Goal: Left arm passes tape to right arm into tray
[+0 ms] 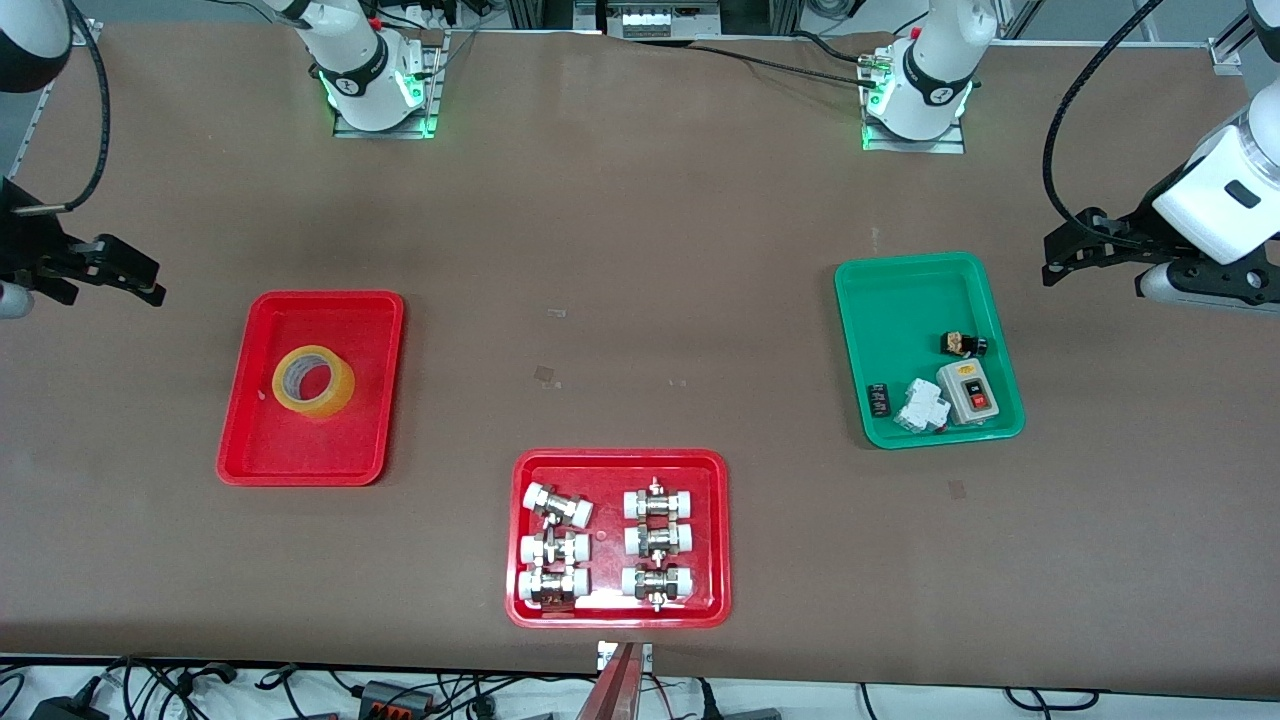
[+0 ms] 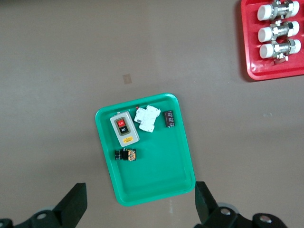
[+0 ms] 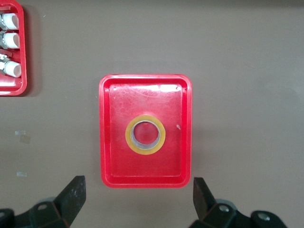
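The tape point(image 1: 314, 382) lies flat, ring-side up, inside the red tray point(image 1: 250, 440) toward the right arm's end of the table, sitting a little off the tray's middle with bare red floor all around it; nothing else is in that tray apart from a tiny white speck near the roll. The right gripper point(image 1: 120, 272) hangs in the air at that end of the table, just outside the tray, its fingers spread wide and empty. Toward the left arm's end, the green tray point(image 1: 900, 290) holds a grey switch box point(image 1: 969, 392) with a red and a black button, a white breaker-like block point(image 1: 921, 405) touching it, a small black component point(image 1: 880, 399), and a small black-and-tan part point(image 1: 962, 345) lying apart from the others. The left gripper point(image 1: 1075, 258) waits in the air just beside the green tray, fingers wide and empty. Nearest the front camera, a second red tray point(image 1: 620, 615) carries six white-capped metal fittings point(image 1: 555, 508) in two rows of three.
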Controlling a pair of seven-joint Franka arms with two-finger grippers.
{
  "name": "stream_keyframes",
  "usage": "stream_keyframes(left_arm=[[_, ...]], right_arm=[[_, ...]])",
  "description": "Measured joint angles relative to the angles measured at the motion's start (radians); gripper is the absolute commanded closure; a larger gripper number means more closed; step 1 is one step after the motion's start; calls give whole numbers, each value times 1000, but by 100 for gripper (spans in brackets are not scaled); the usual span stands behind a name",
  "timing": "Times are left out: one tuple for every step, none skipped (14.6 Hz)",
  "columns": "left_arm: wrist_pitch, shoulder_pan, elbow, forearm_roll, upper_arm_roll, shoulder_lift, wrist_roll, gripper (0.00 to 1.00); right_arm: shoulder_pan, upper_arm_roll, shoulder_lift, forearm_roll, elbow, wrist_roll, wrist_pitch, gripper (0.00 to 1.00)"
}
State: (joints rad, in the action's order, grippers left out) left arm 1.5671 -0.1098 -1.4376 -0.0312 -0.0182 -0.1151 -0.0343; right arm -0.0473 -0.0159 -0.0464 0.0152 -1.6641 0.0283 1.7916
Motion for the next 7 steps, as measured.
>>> stream_keyframes(left_arm=[[0,-2,-1,-4,0,0,-34,0],[0,-5,-1,-7,1,0,-65,0],[-2,-8,-1,-8,3,0,-79,0],[-5,-9,-1,-10,5,0,-87,0],[-7,-9,-1,-11,5,0,-91,0],[-8,-7,-1,-11,5,0,-93,0],[-8,-6,-1,-11,5,0,-93,0]], right_arm=[[0,1,11,0,-26,0,14,0],[-1,2,16,0,-36,0,22,0],[-1,3,17,0,-34,0,24,0],[-1,4,17,0,-32,0,22,0],[-1,5,18,0,-30,0,19,0],[-1,5,18,0,-29,0,16,0],[-1,5,19,0,-27,0,10,0]])
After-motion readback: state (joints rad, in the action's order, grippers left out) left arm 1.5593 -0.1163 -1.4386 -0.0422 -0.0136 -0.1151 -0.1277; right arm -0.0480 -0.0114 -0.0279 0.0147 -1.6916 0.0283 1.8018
